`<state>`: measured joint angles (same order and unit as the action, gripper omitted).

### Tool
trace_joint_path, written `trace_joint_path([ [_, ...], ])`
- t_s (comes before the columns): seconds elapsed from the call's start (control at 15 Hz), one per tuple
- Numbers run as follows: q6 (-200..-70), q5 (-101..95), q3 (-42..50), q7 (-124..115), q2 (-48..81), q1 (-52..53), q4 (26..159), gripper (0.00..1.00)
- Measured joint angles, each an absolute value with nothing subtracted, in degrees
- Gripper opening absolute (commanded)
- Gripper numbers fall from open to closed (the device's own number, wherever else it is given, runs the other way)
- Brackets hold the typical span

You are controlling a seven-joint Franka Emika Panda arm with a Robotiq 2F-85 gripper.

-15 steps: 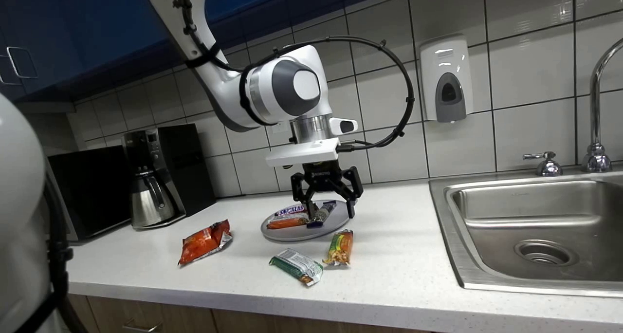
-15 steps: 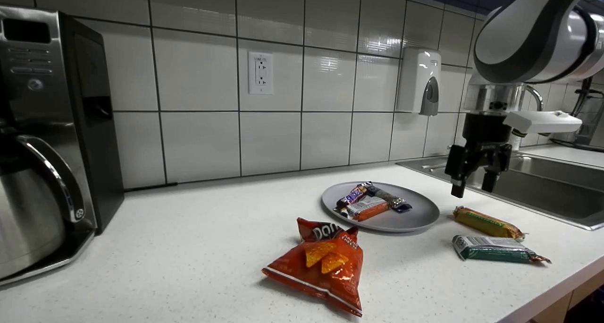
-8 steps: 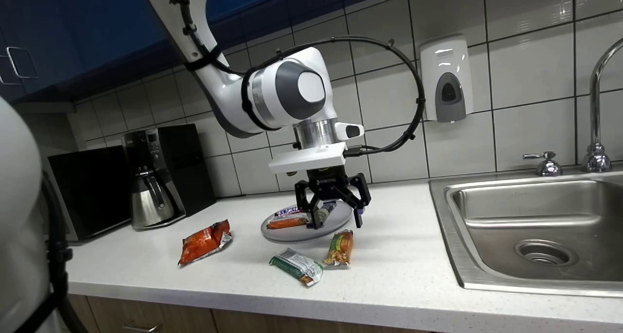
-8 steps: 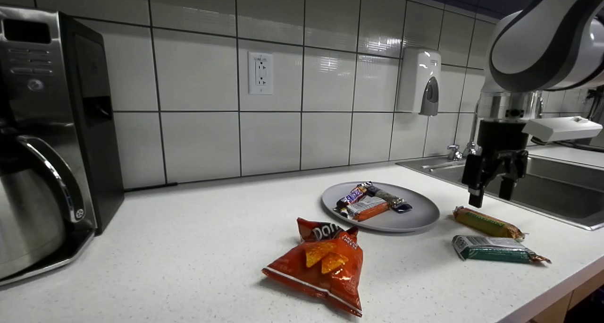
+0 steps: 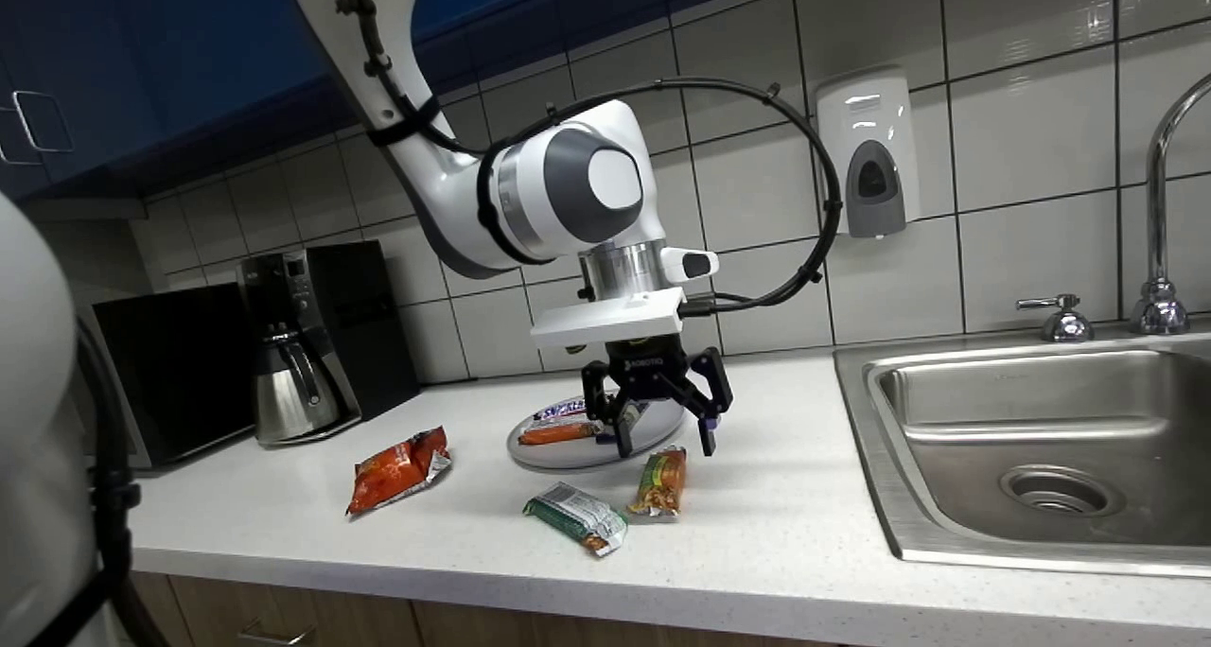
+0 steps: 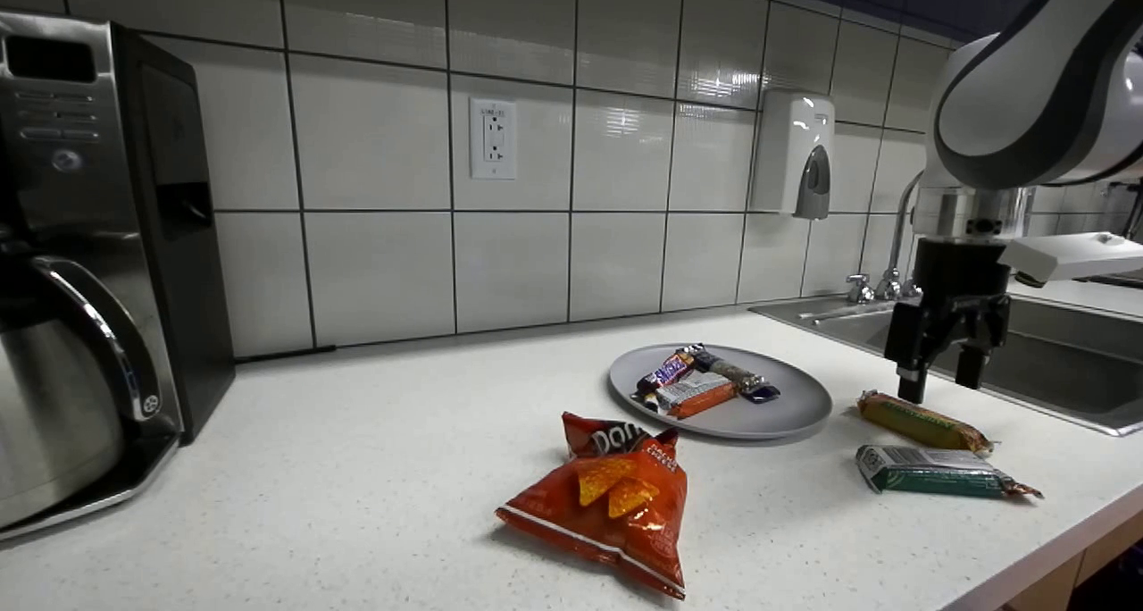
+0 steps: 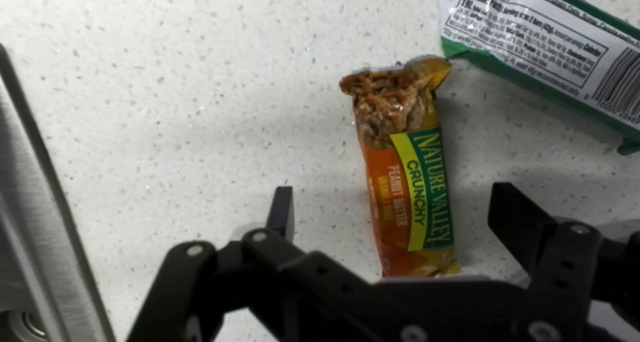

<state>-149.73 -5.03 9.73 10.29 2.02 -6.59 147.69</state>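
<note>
My tool (image 7: 392,202) is released: in the wrist view its two fingers (image 7: 283,209) stand well apart, with the peanut butter bar (image 7: 407,182) showing between them. I can read its Nature Valley lettering as it lies face up on the worktop (image 7: 175,132). To the right of this view I get the green bar (image 7: 545,57), nutrition panel upward; the metal sink (image 7: 30,182) shows at the left.

In an exterior view, I have the tool pointing down close over the peanut butter bar, though I can't judge the gap in height. The green bar sits just beside that bar, on the near left. The sink is well to the right, and the coffee maker (image 5: 326,335) stands far left.

In an exterior view, the grey plate (image 6: 799,405) lies left of and farther than the peanut butter bar, carrying three wrapped bars (image 6: 705,397). I see the red chip bag (image 6: 616,508) nearer, on the left, well apart from my tool. A soap dispenser (image 6: 790,155) hangs on the tiled wall (image 6: 375,138) beyond.
</note>
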Motion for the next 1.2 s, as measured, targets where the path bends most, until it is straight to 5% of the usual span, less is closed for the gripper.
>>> trace_joint_path([
  [0.73, -153.2, -5.0, 9.7, 10.3, 6.0, -6.6, 147.4, 1.0],
  [0.8, -153.2, -5.0, 9.7, 10.3, 6.2, -6.6, 147.3, 0.75],
  [1.2, -153.2, -4.9, 9.6, 10.3, 6.3, -6.6, 146.8, 0.34],
])
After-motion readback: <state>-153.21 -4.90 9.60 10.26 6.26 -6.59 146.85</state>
